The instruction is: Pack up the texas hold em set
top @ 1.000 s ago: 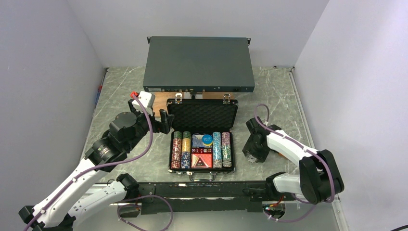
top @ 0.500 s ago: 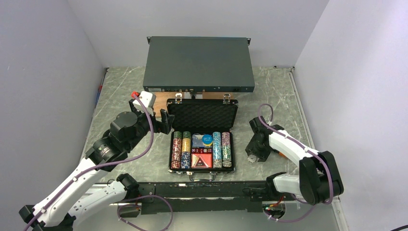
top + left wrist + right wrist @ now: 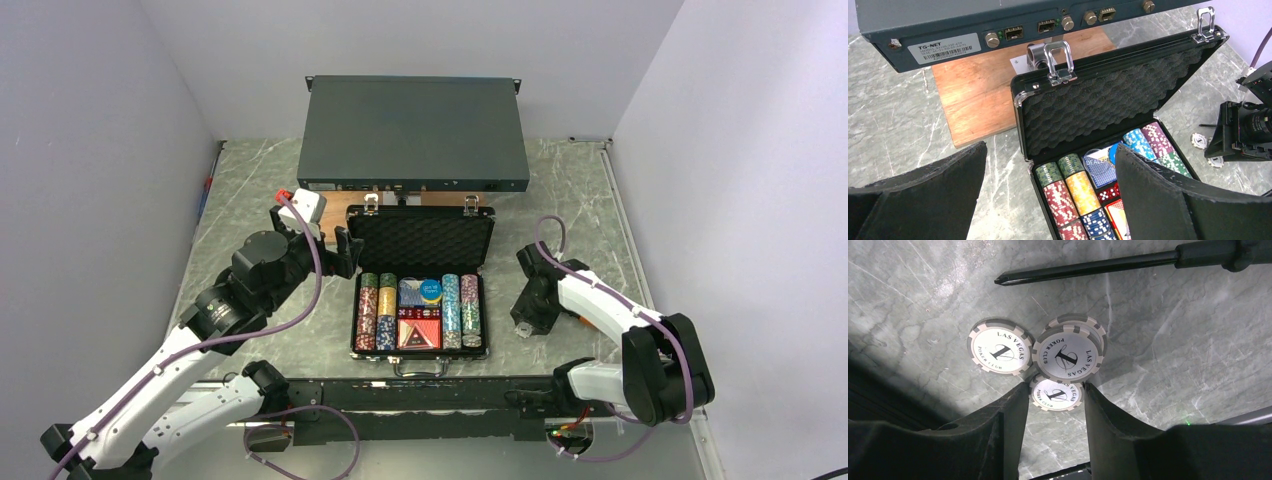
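The texas hold em set's black case (image 3: 425, 240) lies open mid-table, its foam lid (image 3: 1108, 97) upright. The tray holds rows of coloured chips (image 3: 1068, 192), card decks and red dice (image 3: 1108, 194). Four white chips lie on the marble right of the case: one (image 3: 999, 347) alone, two in a small stack, one (image 3: 1056, 395) lower. My right gripper (image 3: 1055, 386) points down over them, open, its fingertips right at the lower chip's two edges. My left gripper (image 3: 315, 238) hovers wide open beside the lid's left edge, holding nothing.
A large dark grey rack box (image 3: 413, 130) stands behind the case, with a wooden board (image 3: 983, 95) under its front. A black screwdriver shaft (image 3: 1088, 267) lies on the marble just beyond the white chips. Grey walls close in both sides.
My right gripper's jaws have narrowed around the white chip. The left arm has barely moved.
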You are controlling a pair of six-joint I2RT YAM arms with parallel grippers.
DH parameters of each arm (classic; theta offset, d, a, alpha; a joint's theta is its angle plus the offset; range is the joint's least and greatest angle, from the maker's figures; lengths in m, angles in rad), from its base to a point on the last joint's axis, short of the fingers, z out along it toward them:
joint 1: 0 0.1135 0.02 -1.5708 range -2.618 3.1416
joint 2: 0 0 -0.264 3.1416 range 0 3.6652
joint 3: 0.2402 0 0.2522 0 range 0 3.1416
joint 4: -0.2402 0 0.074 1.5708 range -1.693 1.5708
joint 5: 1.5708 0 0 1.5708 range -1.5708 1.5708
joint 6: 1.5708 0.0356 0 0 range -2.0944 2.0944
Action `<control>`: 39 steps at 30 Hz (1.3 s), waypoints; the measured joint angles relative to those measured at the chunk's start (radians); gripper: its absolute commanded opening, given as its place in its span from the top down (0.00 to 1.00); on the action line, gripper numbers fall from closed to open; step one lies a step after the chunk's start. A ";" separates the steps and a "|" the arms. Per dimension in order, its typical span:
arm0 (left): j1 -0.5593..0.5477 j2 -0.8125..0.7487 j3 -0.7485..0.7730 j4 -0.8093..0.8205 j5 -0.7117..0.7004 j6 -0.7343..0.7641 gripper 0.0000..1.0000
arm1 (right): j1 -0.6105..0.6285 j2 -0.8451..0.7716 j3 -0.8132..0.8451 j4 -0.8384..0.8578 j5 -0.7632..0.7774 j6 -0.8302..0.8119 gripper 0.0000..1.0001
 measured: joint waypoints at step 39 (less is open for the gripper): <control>0.000 0.000 0.000 0.000 0.007 0.000 0.01 | -0.105 -0.077 0.072 -0.094 0.035 -0.022 1.00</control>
